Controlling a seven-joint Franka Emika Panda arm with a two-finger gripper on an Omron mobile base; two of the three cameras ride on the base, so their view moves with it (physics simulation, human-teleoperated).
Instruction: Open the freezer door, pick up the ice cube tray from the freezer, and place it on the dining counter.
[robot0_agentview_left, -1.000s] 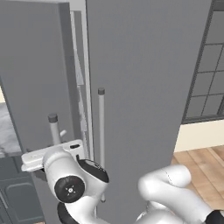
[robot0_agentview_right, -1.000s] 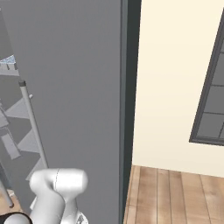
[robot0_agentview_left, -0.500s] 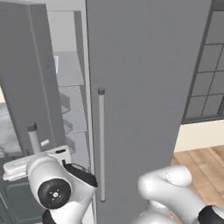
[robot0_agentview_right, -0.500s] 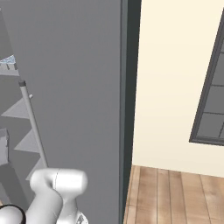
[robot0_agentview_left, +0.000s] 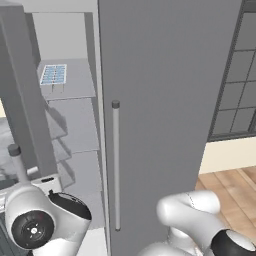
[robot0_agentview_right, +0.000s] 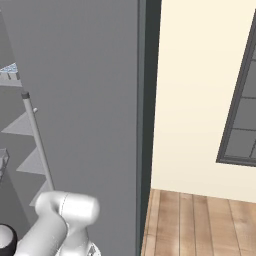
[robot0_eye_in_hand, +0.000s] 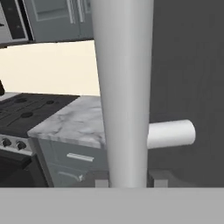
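The freezer door (robot0_agentview_left: 20, 90) stands swung open at the left of the left base view. Its silver bar handle (robot0_eye_in_hand: 122, 87) runs up the middle of the hand view. My gripper (robot0_eye_in_hand: 129, 181) is shut on that bar, one grey fingertip on each side, with the door's grey face (robot0_eye_in_hand: 188, 65) just behind. The hand sits low by the handle (robot0_agentview_left: 17, 162) in the left base view. Inside the freezer (robot0_agentview_left: 70, 120), the light blue ice cube tray (robot0_agentview_left: 53, 75) lies flat on an upper pale shelf. The tray's edge (robot0_agentview_right: 10, 68) peeks in at the far left of the right base view.
The plain grey door (robot0_agentview_left: 165, 100) with its own bar handle (robot0_agentview_left: 116, 165) stays closed right of the freezer. Beyond the open door are a black stove (robot0_eye_in_hand: 26, 109) and a small marble counter (robot0_eye_in_hand: 74, 122) against a cream wall. A dark-framed window (robot0_agentview_right: 242, 115) and wooden floor (robot0_agentview_right: 200, 225) lie to the right.
The freezer door has swung further open to the left with my hand on its handle. The freezer's shelves and the ice cube tray have come into view.
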